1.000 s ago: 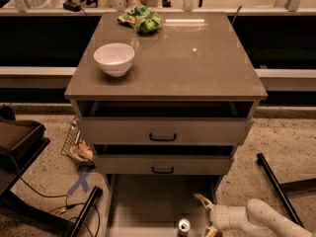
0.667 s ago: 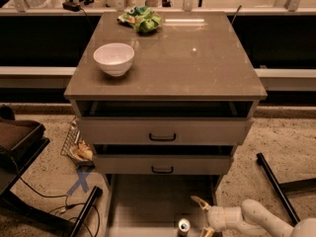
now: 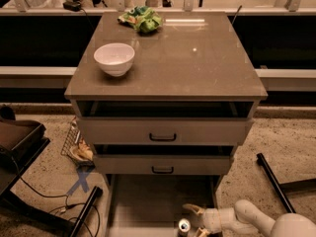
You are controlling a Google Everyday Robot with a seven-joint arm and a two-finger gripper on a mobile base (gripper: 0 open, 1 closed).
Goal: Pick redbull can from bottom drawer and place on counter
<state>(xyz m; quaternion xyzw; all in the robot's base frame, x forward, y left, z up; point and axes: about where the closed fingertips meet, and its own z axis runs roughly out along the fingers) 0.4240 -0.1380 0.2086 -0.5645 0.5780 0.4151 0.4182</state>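
The redbull can (image 3: 184,226) stands upright in the pulled-out bottom drawer (image 3: 143,206), near its front right, with only its shiny round top showing. My gripper (image 3: 194,220) reaches in from the lower right on a white arm and is open. One finger (image 3: 192,209) sits behind the can and the other finger (image 3: 201,231) is in front and to its right, so the can is at the mouth of the gripper. The counter (image 3: 197,63) is the glossy grey-brown top of the cabinet above.
A white bowl (image 3: 114,59) stands on the counter's left side and a green crumpled bag (image 3: 141,19) at its back. Two upper drawers with black handles (image 3: 163,137) are slightly open. A black frame and cables (image 3: 29,196) lie left; a black bar (image 3: 274,181) lies right.
My gripper has moved left along the drawer, closing the gap to the can. The can, bowl and bag have not moved.
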